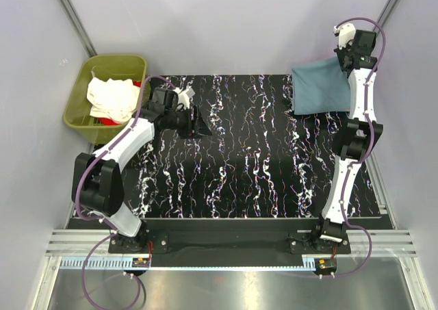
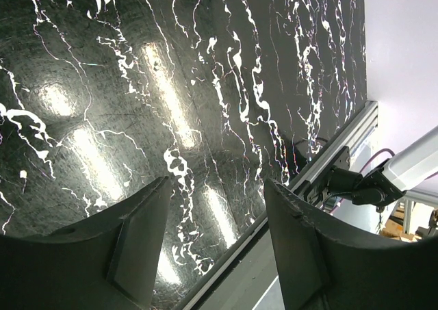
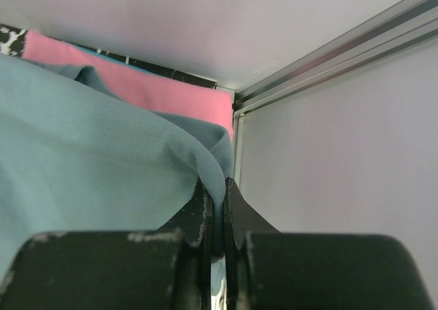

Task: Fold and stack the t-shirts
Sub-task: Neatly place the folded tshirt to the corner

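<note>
olive-green tub (image 1: 116, 59): stands off the far left corner of the worktop (image 1: 253, 159). contents: cream-white t-shirt (image 1: 111, 96), crumpled, filling most of the tub; red t-shirt (image 1: 104, 120), a small patch showing under the cream one at the near side.
blue-grey t-shirt (image 1: 317, 85): on the worktop, far right corner, in a rough rectangle; lies over the pink t-shirt (image 3: 137, 84), whose far edge shows beyond it by the wall.
right jaws: clenched on the blue-grey t-shirt's edge, cloth pinched between them.
left jaws: released, holding nothing, above bare worktop near the tub.
</note>
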Tool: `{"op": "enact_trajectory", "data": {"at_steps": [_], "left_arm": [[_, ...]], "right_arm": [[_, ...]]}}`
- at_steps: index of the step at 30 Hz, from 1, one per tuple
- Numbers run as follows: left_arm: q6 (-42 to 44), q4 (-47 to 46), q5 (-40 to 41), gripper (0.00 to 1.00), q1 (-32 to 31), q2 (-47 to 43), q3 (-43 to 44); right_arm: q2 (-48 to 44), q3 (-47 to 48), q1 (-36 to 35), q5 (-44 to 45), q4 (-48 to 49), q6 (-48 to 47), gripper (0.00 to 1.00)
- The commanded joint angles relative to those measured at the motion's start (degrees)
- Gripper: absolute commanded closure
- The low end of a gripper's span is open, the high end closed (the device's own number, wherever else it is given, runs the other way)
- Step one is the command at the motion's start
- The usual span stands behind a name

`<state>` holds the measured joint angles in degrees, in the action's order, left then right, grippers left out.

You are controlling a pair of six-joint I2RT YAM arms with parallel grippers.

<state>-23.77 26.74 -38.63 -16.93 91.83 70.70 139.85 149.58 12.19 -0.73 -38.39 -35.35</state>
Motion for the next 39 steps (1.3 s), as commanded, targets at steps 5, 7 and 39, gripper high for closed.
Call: {"op": "enact_trajectory", "data": {"at_steps": [5, 7, 39], "left_arm": [[-0.31, -2.57, -1.89, 0.38, -0.04, 1.68, -0.56], [-0.49, -2.83, -2.15, 0.38, -0.03, 2.3, -0.56], [-4.36, -18.91, -2.51, 0.31, 0.31, -18.16, -4.33]], "right_arm": [[4.02, 5.63, 2.31, -0.85, 13.69, 0.63, 1.0], [5.69, 6.34, 2.93, -1.02, 15.88, 1.25, 1.0], [-39.63, -33.94, -7.86, -7.01, -0.63, 48.87, 0.0]]}}
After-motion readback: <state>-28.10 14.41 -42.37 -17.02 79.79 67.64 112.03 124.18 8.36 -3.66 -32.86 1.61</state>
